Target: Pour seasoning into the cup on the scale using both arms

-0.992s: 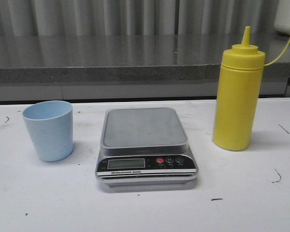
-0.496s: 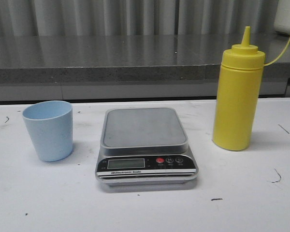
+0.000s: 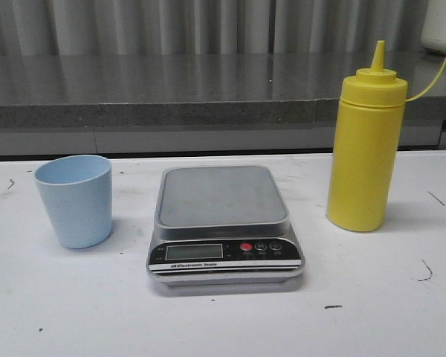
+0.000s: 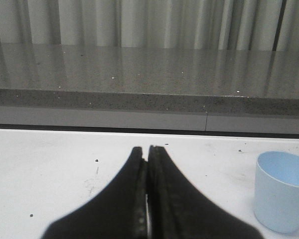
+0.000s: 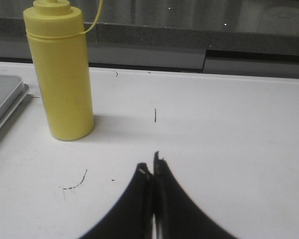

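a white table point(image 3: 223, 327), scuffed with small dark marks, carries three items in a row before a grey speckled counter ledge point(image 3: 149, 111) and pale vertical slats. at far left stands the light blue cup point(image 3: 74, 201), upright and open at the top, directly on the table and just beside the scale rather than on it. in the middle sits the silver-grey scale point(image 3: 221, 223), its square platform bare (the display, a red button and two dark buttons face the camera along the front edge, above the words "electronic scale"). to the right, close to the scale but apart from it, the yellow seasoning bottle point(image 3: 366, 141) stands upright on the table, nozzle pointing up, a thin yellow cord arcing from its neck toward the upper right corner.

neither arm shows in the front view. the left gripper point(image 4: 148, 149), seen from its wrist camera, has its black fingers pressed together with nothing between them, well above the table with the cup off to one side. the right gripper point(image 5: 152, 167) is likewise closed tight and holds nothing, well short of the seasoning bottle.
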`<state>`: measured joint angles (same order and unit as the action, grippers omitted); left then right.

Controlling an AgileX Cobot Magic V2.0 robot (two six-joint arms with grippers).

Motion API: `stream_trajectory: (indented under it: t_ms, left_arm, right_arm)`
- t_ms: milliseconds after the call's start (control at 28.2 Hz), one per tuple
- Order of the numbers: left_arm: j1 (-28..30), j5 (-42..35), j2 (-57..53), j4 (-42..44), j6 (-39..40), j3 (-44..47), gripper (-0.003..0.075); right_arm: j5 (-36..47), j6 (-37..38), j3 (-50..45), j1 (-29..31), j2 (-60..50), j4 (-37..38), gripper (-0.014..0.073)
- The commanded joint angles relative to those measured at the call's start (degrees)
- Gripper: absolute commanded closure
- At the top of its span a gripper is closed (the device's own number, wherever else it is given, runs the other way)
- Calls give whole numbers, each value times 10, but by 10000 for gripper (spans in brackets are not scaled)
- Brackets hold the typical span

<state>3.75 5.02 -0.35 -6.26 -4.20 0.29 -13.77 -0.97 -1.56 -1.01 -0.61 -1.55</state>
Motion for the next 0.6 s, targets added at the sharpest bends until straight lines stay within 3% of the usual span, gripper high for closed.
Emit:
stream_trajectory:
  t_ms: [0,354,567]
  left_arm:
    - [1,-50,-9,-5,7,13,740]
    - [1,-67,-9,-5,7,13,740]
    - [1,-97,-9,-5,7,13,740]
  right_arm:
    - [44,0,4,3,-9,5,655]
    - [49,0,4,3,-9,5,655]
    - [93,0,4,3,-9,4,655]
